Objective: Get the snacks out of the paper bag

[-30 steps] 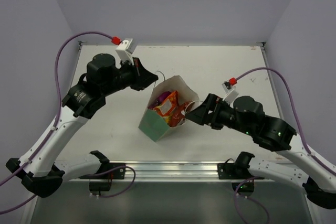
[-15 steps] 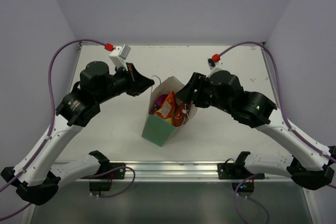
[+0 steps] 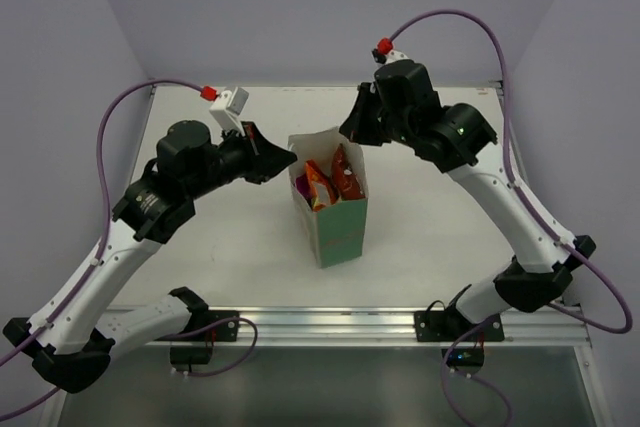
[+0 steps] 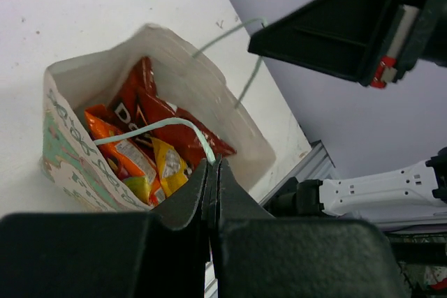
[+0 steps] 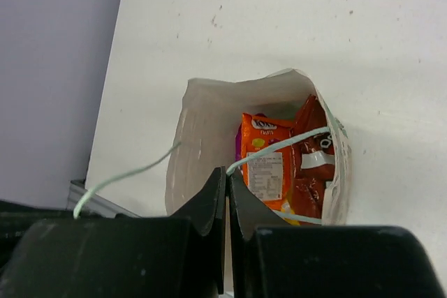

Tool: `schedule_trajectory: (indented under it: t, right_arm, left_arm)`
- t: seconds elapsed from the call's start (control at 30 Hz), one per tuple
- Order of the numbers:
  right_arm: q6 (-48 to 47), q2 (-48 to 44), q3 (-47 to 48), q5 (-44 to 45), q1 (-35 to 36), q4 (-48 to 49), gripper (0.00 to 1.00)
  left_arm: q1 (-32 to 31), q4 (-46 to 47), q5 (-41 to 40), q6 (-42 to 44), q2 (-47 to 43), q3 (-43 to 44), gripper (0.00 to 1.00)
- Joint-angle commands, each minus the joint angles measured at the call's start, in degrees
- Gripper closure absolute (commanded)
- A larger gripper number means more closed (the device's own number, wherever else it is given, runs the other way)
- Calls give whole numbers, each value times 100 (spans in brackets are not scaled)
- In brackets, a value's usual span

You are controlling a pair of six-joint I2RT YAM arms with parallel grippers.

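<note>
1. Across the top view, white table (image 3: 200, 247) with the paper bag (image 3: 340, 222) near its middle, between the two arms. Upright, mint-green side toward the arm bases, mouth open upward. Too fine from up here: the strings, and what either hand grips.
2. At the bag's left rim, left gripper (image 3: 291, 155); above the far right rim, right gripper (image 3: 352, 133). Both off the table, with the bag between them.
3. Only through the left wrist camera: left gripper clamped tight, pinching the left-side handle (image 4: 167, 121) at its fingertips. Across the mouth, right-side handle (image 4: 249, 78) rising toward the dark right gripper overhead.
4. Only through the right wrist camera: right gripper likewise squeezed closed, nipping the right-side handle at its tip, the string stretched across the bag's mouth. Left-side handle trailing off toward the lower left.
5. Inside the bag, the snacks (image 5: 269, 172):
   - From above, an orange packet (image 3: 318, 187) and a red packet (image 3: 347, 175), on end, side by side, and a bit of purple by the orange one.
   - Added by the left wrist view: a yellow packet (image 4: 167, 165) beside the orange one.
   - Seen again in the right wrist view: a sliver of purple (image 5: 237, 148) against the inner wall, next to the orange packet.
</note>
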Motion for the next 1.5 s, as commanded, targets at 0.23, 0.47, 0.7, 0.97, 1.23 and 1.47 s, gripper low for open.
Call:
schedule_trajectory:
  t: [0.23, 0.47, 0.7, 0.97, 1.23, 1.47]
  right_arm:
    - [-1055, 1294, 1763, -1015, -404, -571, 93]
    - [-1125, 424, 189, -428, -404, -70, 47]
    - [-1309, -595, -910, 399, -404, -122, 1]
    - [-1432, -1483, -1684, 910, -404, -483, 1]
    - [-1451, -1889, -1492, 234, -123, -429, 1]
    - [-1090, -975, -455, -320, 624, -448, 13]
  left_arm:
    - [6, 1392, 526, -579, -144, -233, 100]
    - [6, 1768, 736, -860, -268, -751, 100]
    - [-82, 1963, 904, -966, -294, -989, 100]
    - [-99, 1990, 860, -914, -312, -1042, 100]
    - [-91, 1858, 562, -940, -426, -1156, 100]
    - [-99, 1577, 166, -1045, -558, -1094, 100]
